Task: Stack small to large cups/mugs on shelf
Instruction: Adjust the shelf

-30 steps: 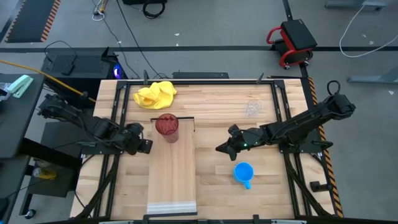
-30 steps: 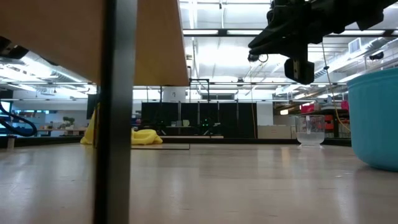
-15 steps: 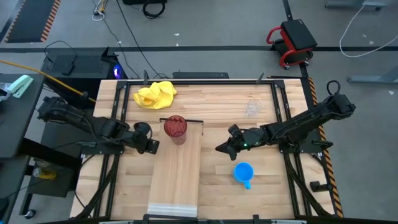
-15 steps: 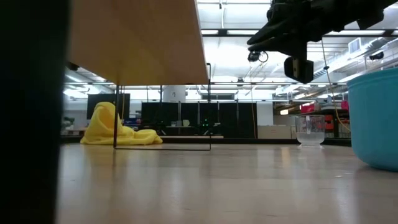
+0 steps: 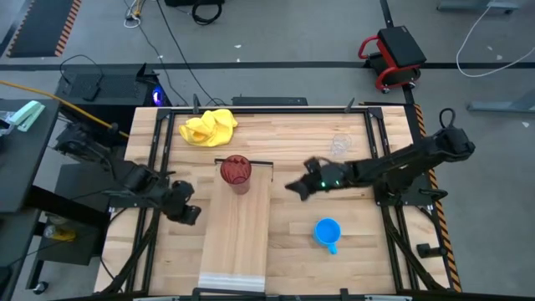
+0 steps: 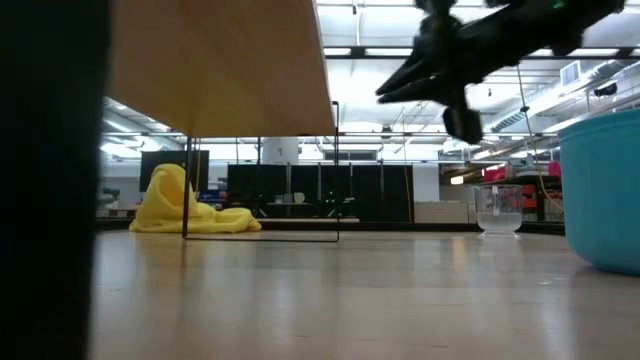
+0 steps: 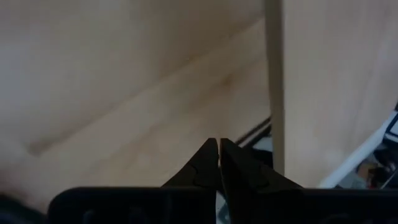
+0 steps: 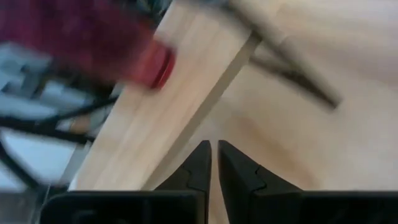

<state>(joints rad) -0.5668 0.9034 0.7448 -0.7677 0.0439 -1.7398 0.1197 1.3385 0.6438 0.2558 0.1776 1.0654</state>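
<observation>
The dark red ribbed tumbler [image 5: 236,171] stands upright on its base at the far end of the pale shelf [image 5: 238,238]. It shows blurred in the right wrist view [image 8: 81,37]. The shelf stands raised on thin wire legs [image 6: 335,180]. The blue mug [image 5: 327,232] stands on the table right of the shelf. The clear glass cup [image 5: 338,146] stands at the far right. My left gripper [image 5: 191,214] is shut, just left of the shelf's left edge. My right gripper [image 5: 292,187] is shut, above the table right of the tumbler.
A yellow cloth [image 5: 209,125] lies at the far left of the table, behind the shelf. Bare tabletop [image 5: 309,159] lies between the shelf, the mug and the glass cup. Black frame rails [image 5: 380,142] run along the table's sides.
The shelf's far end has swung toward the table's right, carrying the tumbler along, while its near end stayed put. My left gripper went right beside the shelf, then drew back toward the near-left. My right gripper has moved left and a little farther, toward the tumbler.
</observation>
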